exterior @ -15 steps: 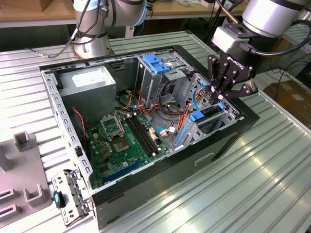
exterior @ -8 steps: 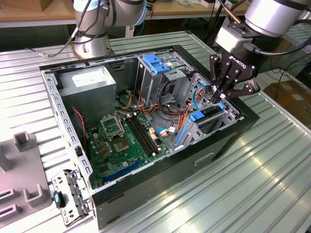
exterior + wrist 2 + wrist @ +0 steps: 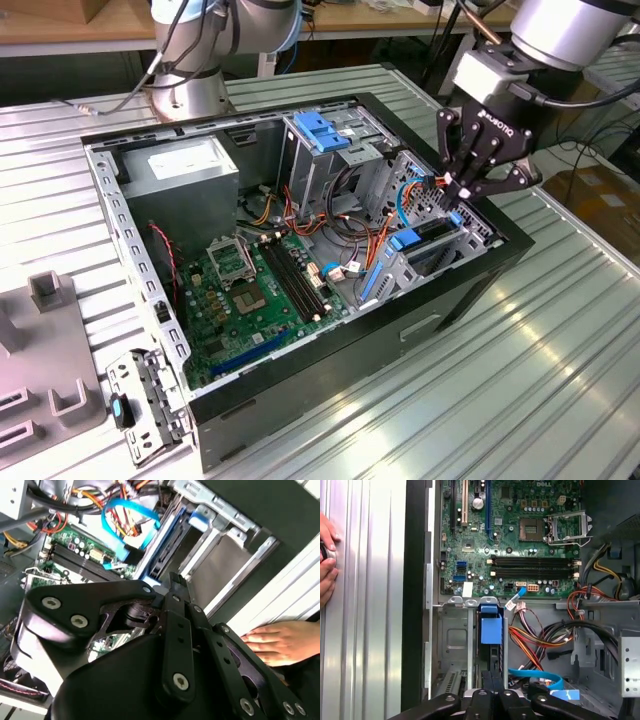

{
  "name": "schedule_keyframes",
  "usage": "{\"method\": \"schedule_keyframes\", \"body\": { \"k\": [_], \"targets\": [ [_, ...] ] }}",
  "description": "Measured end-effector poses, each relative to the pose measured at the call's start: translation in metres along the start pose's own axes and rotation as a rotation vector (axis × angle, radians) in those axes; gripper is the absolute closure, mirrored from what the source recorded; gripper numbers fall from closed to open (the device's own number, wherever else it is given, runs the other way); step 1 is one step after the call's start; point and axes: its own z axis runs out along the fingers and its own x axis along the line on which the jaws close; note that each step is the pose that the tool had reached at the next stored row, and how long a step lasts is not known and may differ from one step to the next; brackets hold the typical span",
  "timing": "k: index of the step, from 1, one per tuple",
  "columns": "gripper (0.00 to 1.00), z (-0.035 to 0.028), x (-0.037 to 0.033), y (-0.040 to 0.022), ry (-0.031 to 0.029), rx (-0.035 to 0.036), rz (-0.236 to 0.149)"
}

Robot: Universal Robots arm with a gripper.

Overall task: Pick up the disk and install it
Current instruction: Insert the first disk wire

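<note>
1 disk (image 3: 432, 233), a dark slab with blue plastic rails, is standing on edge in the metal drive bay (image 3: 452, 635) at the exterior view's right corner of 1 open computer case (image 3: 330, 352) | 1 black gripper (image 3: 462, 192) is hanging just over its edge, fingers drawn together | 1 hand (image 3: 280, 640) is resting on the ribbed metal desk (image 3: 520, 385)

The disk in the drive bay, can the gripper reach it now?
Probably yes: the gripper sits right at the upper edge of the disk, and the orange cables lie to one side, not across it.
</note>
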Motion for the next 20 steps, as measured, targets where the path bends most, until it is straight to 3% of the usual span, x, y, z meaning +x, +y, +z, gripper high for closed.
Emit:
{"method": "schedule_keyframes", "body": {
  "k": [7,10,13,16,18,20],
  "targets": [
    [0.89,-0.0007,-0.0036,-0.0227,0.001,0.0,-0.002],
    [0.89,-0.0012,-0.0069,-0.0307,0.0011,0.0,-0.005],
    [0.89,-0.0014,-0.0109,-0.0348,0.0014,0.0,-0.009],
    [0.89,-0.0015,-0.0123,-0.0361,0.0032,0.0003,-0.044],
    [0.89,-0.0014,-0.0124,-0.0365,0.0062,0.001,-0.11],
    [0.89,-0.0015,-0.0124,-0.0369,0.0079,0.0013,-0.142]
  ]
}}
